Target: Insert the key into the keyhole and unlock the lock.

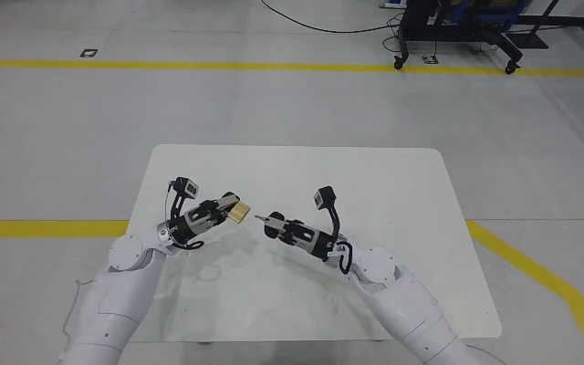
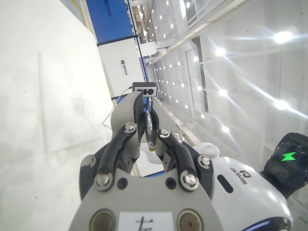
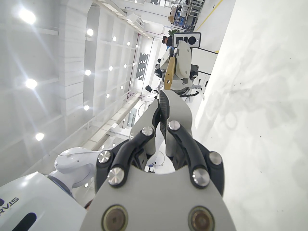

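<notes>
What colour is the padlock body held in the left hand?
The padlock is brass-gold, clearest in the right wrist view.

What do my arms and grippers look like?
The left arm and right arm are white shells. The left gripper and right gripper have pale grey fingers, black ribbed pads, black links, silver screws. A white label marks the left one.

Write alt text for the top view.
The left gripper holds a brass padlock facing the key in the right gripper, a small gap between them, both above a white table.
</notes>
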Motion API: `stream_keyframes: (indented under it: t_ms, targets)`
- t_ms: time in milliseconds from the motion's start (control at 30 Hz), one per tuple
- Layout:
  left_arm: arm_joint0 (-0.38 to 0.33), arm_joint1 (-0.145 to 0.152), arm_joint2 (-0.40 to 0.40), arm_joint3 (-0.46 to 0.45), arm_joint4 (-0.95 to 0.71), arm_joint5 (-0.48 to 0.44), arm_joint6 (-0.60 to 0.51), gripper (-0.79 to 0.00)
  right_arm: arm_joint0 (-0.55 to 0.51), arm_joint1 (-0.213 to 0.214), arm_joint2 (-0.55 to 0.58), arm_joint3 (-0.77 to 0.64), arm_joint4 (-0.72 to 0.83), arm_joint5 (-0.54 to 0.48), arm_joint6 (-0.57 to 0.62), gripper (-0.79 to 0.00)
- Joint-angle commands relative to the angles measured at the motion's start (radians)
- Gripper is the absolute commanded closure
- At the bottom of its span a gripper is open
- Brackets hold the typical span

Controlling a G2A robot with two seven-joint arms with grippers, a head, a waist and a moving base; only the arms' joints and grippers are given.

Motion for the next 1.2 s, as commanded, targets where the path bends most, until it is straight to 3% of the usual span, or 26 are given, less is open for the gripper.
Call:
stream_keyframes:
  t_ms: [0,367,1167]
  targets:
    - [0.002,0.000,-0.001,-0.003,0.004,0.000,0.002,0.000,0.002,-0.002,-0.008,-0.002,0.004,0.024,-0.004,0.000]
    - [0.009,0.002,-0.002,-0.020,0.034,-0.006,0.021,0.000,-0.004,-0.005,-0.026,-0.026,0.000,0.087,-0.018,0.000]
    - [0.025,0.002,-0.005,-0.043,0.061,-0.029,0.059,0.000,0.001,-0.013,-0.033,-0.024,-0.042,0.086,-0.100,0.000]
